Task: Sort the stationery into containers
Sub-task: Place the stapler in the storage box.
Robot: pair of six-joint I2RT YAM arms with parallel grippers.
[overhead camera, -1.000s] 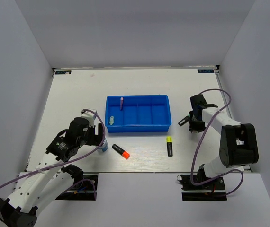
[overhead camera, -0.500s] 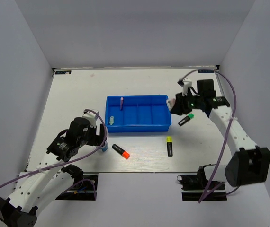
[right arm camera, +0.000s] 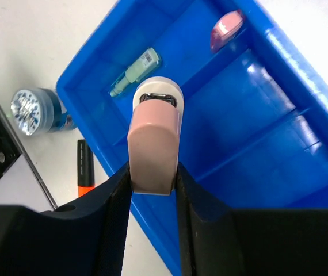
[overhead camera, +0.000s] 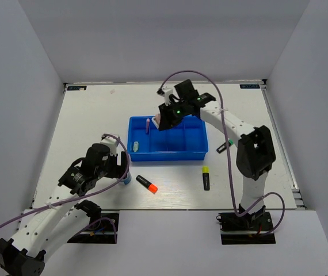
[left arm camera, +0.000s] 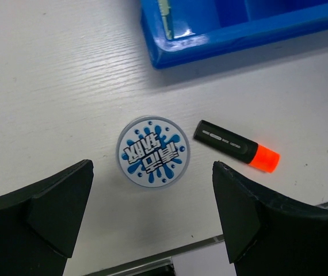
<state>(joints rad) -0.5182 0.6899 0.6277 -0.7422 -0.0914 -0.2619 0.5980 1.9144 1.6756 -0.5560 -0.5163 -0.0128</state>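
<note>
While R gripper [right arm camera: 152, 178] hangs over tray [right arm camera: 256, 109], jaws clamped on pink stapler [right arm camera: 154, 146], step = drop-off. Next: line up w/ empty compartment, lower, let go. L gripper [left arm camera: 152, 201] spread wide above disc [left arm camera: 152, 151] on table [left arm camera: 49, 86]; pickup pending.

Bright, even light comes from above. My white table [overhead camera: 83, 126] glows softly. Soft little shadows lie under my arms and beside the blue tray [right arm camera: 256, 144], whose floor has white shiny streaks. Up close, my dark claw fingers [left arm camera: 54, 213] look blurry, but the things on the table look sharp
</note>
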